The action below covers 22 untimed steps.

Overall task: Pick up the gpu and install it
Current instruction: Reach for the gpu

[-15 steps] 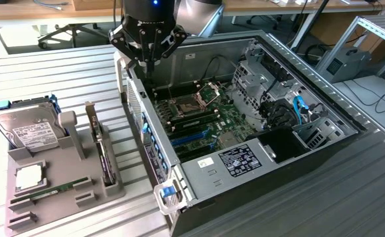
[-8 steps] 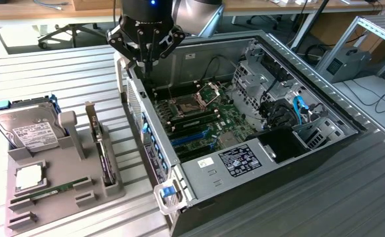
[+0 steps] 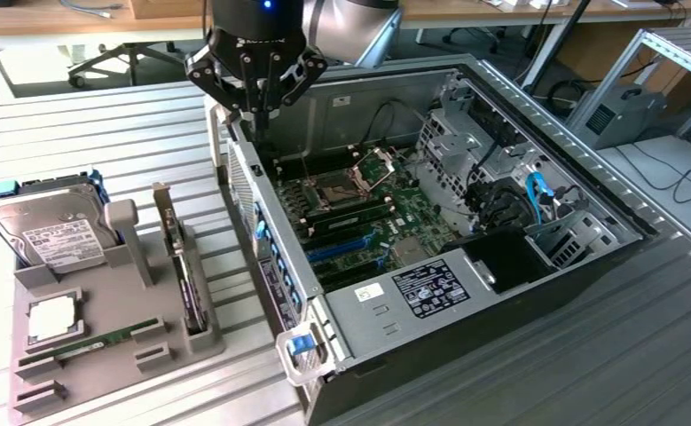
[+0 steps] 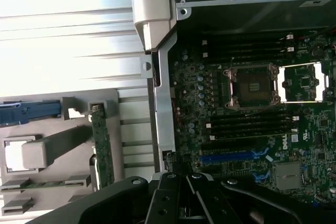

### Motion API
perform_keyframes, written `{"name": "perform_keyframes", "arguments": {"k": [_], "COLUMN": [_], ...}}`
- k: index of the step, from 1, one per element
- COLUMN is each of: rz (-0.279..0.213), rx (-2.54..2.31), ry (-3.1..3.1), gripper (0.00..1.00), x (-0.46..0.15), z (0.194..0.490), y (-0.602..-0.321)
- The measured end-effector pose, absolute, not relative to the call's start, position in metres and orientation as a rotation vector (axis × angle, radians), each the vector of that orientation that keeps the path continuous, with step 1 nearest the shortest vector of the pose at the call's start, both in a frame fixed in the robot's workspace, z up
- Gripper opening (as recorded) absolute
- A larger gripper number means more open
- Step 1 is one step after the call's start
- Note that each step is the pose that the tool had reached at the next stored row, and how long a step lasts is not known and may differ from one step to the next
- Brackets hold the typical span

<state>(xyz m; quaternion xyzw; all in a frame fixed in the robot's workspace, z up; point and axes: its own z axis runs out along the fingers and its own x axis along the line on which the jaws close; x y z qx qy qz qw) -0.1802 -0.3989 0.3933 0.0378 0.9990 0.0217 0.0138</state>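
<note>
"Where's the gpu (image 3: 183, 266)?"
"I see it standing on its edge in the grey holder (image 3: 121, 355) on the worktop (image 3: 108, 124), just beside the computer case (image 3: 380, 306)."
"And the pincer (image 3: 254, 111)?"
"Pressed together, above the case's wall, well apart from the gpu."

Black pincer (image 3: 255, 108), dark green gpu (image 4: 101, 150), grey tray (image 3: 114, 306), blue slots (image 3: 342, 250)

Exterior view: even, soft overhead room light, no hard shadows; computer case (image 3: 345, 115) interior a bit darker, esp. in deep corners. Wrist view: heavy glare on metal table slats (image 4: 68, 35), blown out to near white; motherboard (image 4: 252, 129) dim and low-contrast vs. that, nearest foreground almost black.
</note>
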Motion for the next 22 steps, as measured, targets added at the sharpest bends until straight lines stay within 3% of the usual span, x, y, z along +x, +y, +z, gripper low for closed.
{"name": "perform_keyframes", "arguments": {"k": [22], "rz": [0.068], "rx": [0.118], "ry": [3.111], "gripper": [0.11], "x": [-0.1877], "z": [0.3933], "y": [-0.3989]}}
